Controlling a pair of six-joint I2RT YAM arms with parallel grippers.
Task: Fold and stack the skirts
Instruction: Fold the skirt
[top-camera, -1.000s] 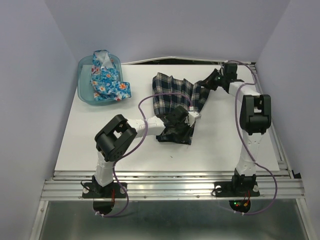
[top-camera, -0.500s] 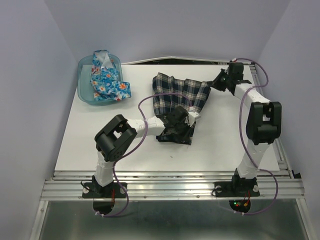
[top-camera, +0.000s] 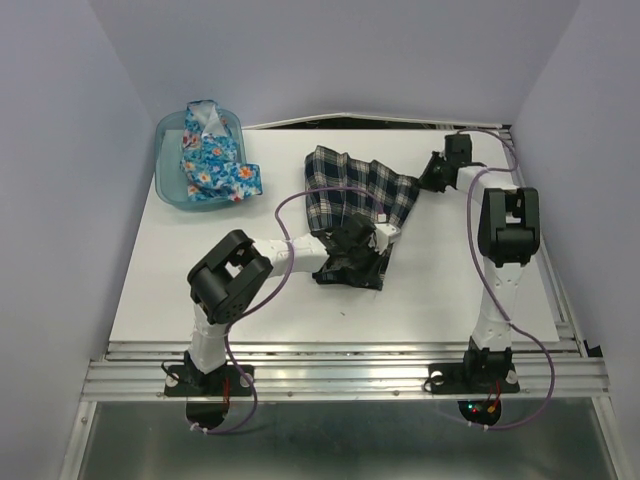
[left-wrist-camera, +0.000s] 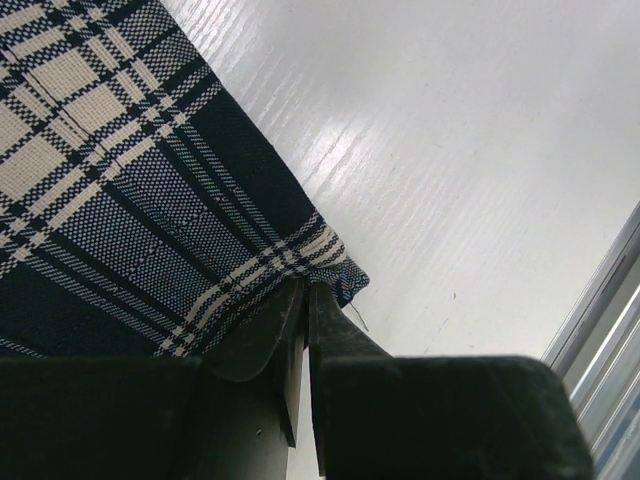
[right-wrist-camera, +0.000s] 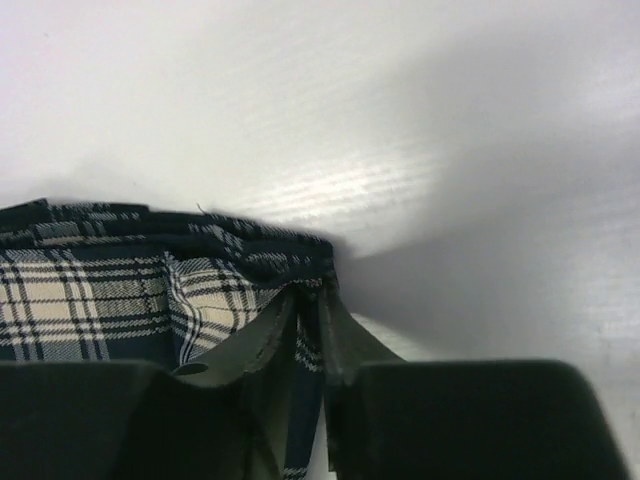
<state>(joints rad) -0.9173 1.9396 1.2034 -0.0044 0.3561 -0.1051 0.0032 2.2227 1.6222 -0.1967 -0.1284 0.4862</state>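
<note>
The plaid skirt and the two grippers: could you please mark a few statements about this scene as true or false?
1. The left gripper pinches a corner of the plaid skirt. True.
2. The flowered skirt lies flat on the table. False: it is bunched in the teal bin.
3. The right gripper is shut on the plaid skirt's edge. True.
4. The plaid skirt lies in the teal bin. False: it lies on the table.

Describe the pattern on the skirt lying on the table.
Navy-and-white plaid skirt; clearest in left wrist view.
</note>
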